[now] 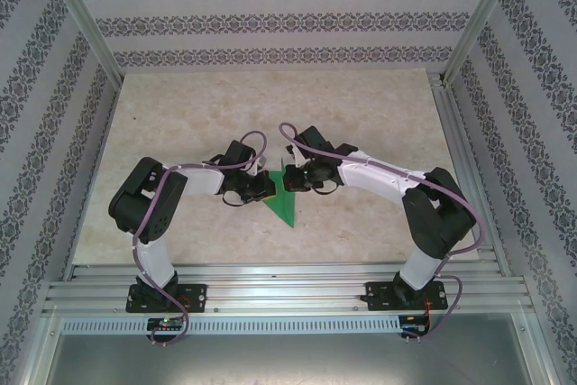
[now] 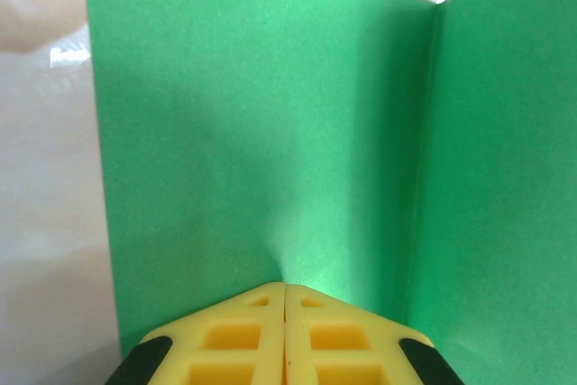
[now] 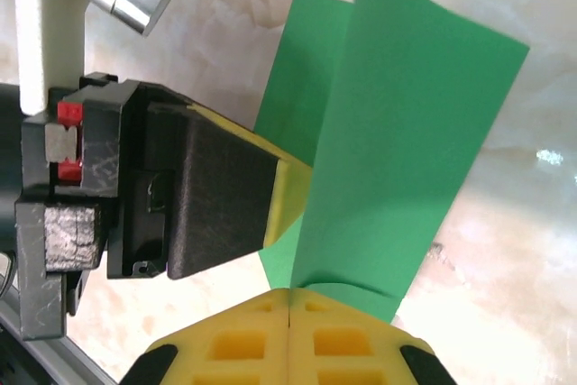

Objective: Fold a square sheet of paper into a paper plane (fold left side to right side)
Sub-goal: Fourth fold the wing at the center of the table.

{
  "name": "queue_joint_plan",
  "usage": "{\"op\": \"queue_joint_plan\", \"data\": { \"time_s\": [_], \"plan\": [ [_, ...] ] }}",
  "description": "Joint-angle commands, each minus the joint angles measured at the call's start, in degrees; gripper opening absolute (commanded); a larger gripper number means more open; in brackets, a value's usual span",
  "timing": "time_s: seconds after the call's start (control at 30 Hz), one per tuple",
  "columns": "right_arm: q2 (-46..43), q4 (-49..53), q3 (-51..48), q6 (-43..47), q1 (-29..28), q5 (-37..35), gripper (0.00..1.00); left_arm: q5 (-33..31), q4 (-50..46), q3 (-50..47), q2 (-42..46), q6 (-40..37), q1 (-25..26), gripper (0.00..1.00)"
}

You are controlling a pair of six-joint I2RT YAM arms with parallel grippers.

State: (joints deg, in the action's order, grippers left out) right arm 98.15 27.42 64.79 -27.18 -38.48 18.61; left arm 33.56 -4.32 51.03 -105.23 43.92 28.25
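The square sheet of paper (image 1: 283, 200) is bright green and lies mid-table as a wedge pointing toward the near edge. My left gripper (image 1: 264, 188) meets it from the left and my right gripper (image 1: 293, 178) from the right. In the left wrist view the sheet (image 2: 270, 132) lies flat up to a vertical crease on its right. My left gripper (image 2: 285, 288) is shut and presses down on the sheet, in from its edges. In the right wrist view a raised flap of the sheet (image 3: 406, 132) curls upward. My right gripper (image 3: 288, 292) is shut on it above the table, with my left gripper (image 3: 290, 194) touching the paper beside it.
The beige marbled table (image 1: 198, 123) has patterned walls on three sides. Metal frame posts (image 1: 81, 15) stand at its back corners. Aluminium rails (image 1: 288, 286) with both arm bases run along the near edge. Bare tabletop lies behind and to either side of the arms.
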Motion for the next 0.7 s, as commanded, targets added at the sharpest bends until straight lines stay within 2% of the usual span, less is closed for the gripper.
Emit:
{"op": "queue_joint_plan", "data": {
  "time_s": [0.0,0.3,0.53,0.67],
  "plan": [
    [2.38,-2.89,0.88,5.57,1.56,3.63,0.01,-1.70,-2.34,-0.49,1.32,-1.62,0.49,0.08],
    [4.36,-6.36,-1.29,6.90,3.35,7.60,0.01,-2.09,-3.23,-1.22,3.08,-2.17,0.46,0.09],
    [0.45,-8.24,-5.05,5.30,2.71,7.95,0.02,-2.71,-4.33,-1.22,5.36,-2.72,0.49,0.10],
    [1.65,-8.57,-5.40,5.62,3.31,7.86,0.02,-2.73,-4.72,-0.71,5.35,-2.88,0.45,0.10]
  ]
}}
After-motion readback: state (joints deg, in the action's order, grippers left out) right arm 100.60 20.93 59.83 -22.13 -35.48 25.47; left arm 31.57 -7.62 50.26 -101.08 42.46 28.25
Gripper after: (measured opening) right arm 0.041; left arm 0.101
